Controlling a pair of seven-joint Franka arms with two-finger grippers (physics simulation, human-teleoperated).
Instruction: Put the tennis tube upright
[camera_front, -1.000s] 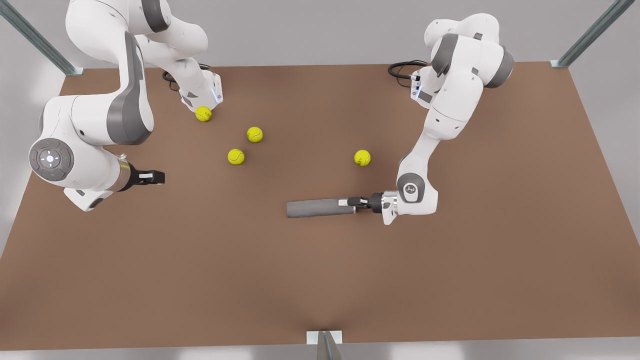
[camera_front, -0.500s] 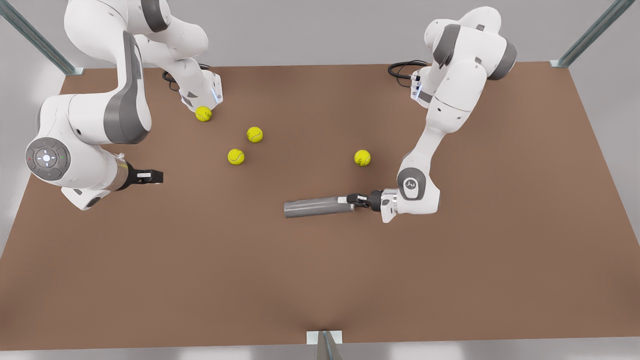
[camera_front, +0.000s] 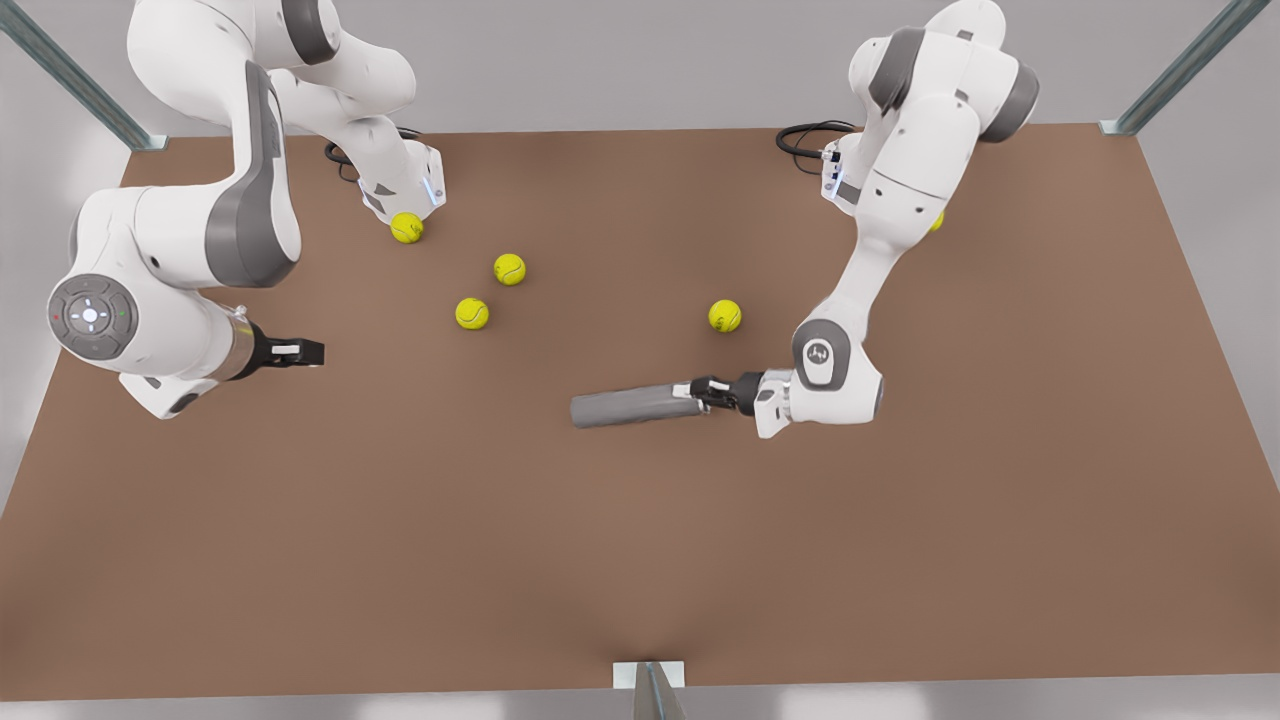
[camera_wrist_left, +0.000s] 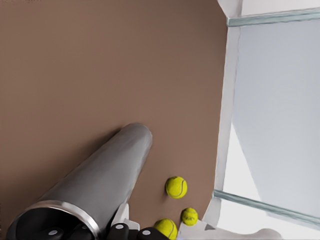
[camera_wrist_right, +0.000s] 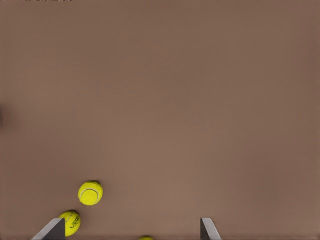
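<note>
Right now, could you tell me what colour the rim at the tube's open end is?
Light silvery, on the long matte grey cylinder tube; the left wrist view shows it best.

Front view looks steeply down; wrist views sit close above table (camera_front: 900, 550).

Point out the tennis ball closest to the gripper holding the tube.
The lone tennis ball, just behind the left gripper on the tennis tube; the other balls lie farther away.
</note>
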